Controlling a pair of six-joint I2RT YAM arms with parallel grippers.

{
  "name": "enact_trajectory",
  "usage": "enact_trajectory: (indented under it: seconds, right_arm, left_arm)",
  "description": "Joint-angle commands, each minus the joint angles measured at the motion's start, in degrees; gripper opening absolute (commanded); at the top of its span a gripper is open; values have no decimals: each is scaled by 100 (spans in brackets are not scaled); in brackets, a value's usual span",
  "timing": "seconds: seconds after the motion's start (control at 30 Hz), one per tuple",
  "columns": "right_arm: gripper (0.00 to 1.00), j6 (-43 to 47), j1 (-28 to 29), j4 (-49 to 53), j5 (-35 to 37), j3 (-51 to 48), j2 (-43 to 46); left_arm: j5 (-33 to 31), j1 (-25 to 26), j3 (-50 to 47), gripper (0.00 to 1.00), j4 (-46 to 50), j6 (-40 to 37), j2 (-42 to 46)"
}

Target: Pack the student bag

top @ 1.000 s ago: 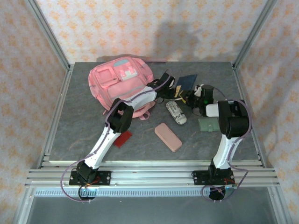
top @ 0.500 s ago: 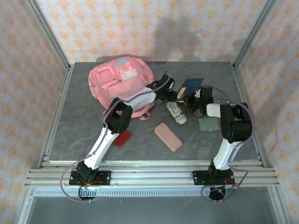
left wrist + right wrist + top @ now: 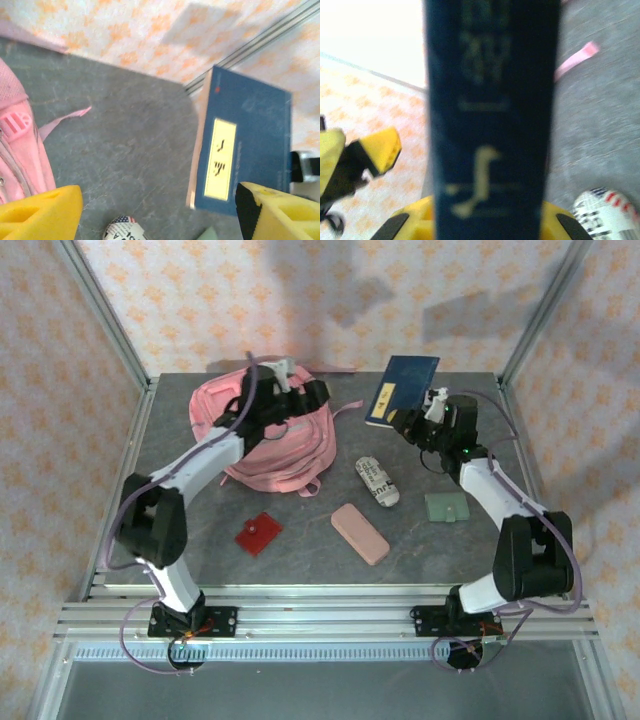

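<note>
Step in hand, by my read: getting the blue book (image 3: pixel 404 390) into the student bag (image 3: pixel 262 440). The bag lies flat at the far-left of the table (image 3: pixel 180 540), front pockets up. The book is off the table and tilted, cover up, at the far side, right of the bag and clear of it.

Next move, as I judge it: the bag needs an open mouth before the book can go in. I can't tell from above whether the main zip is open. If it's shut, the left arm has to take the pull or the top edge and hold the opening wide. The right arm then carries the book across, turns it edge-first and slides it in. The cover is broad against a soft opening, so alignment will matter more than speed.

Jaws:
- Right gripper (image 3: pixel 410 422) is clamped on the book's lower edge. The right wrist view shows the dark cover seated between the yellow pads (image 3: pixel 412 222), so it is closed on it.
- Left gripper (image 3: pixel 312 393) sits over the bag's upper right edge, jaws spread wide. The left wrist view shows its fingers (image 3: pixel 40 215) far apart with only bare table between them, so nothing is held. I can't tell whether it touches the fabric.

Not yet packed, lying mid-table: print pouch (image 3: pixel 377 482), pink pencil case (image 3: pixel 360 533), red card holder (image 3: pixel 258 533), green wallet (image 3: pixel 448 508).
</note>
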State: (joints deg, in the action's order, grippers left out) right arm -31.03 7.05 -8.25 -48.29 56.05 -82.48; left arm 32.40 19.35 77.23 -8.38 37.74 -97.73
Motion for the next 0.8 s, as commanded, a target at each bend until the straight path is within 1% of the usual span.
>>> enact_trajectory:
  seconds: [0.0,0.07,0.17,0.3,0.4,0.57,0.6,0.67,0.73,0.77]
  right_arm:
    - [0,380,328,143,-988,204,405]
    - [0,436,531,169,-1394,204,517]
    - [0,699,856,442,-1762,247,663]
    - [0,943,1210,463,-2247,162,810]
    - [0,1140,1431,549,-2526,138,862]
    - [0,1290,1519,587,-2784,57,974]
    - [0,1308,1519,632,-2806,55,990]
    - [0,1430,1519,785,-2819,70,990]
    - [0,1502,1519,909,-2805,98,970]
    - [0,1527,1519,934,-2835,99,949]
  left_arm:
    - [1017,19,-619,79,-874,323,310]
    - [1303,-27,-870,79,-994,242,545]
    - [1637,-55,-1222,79,-1216,170,873]
    - [1699,-71,-1528,80,-1324,63,1197]
    - [1857,-72,-1598,81,-1507,142,1311]
    - [2117,-124,-1779,80,-2054,415,1424]
    - [2253,-141,-1838,79,-2287,568,1430]
    - [2481,-168,-1975,72,-2804,908,1446]
    - [2626,-203,-2073,59,-3095,1122,1465]
    - [2704,-220,-2102,51,-3153,1156,1476]
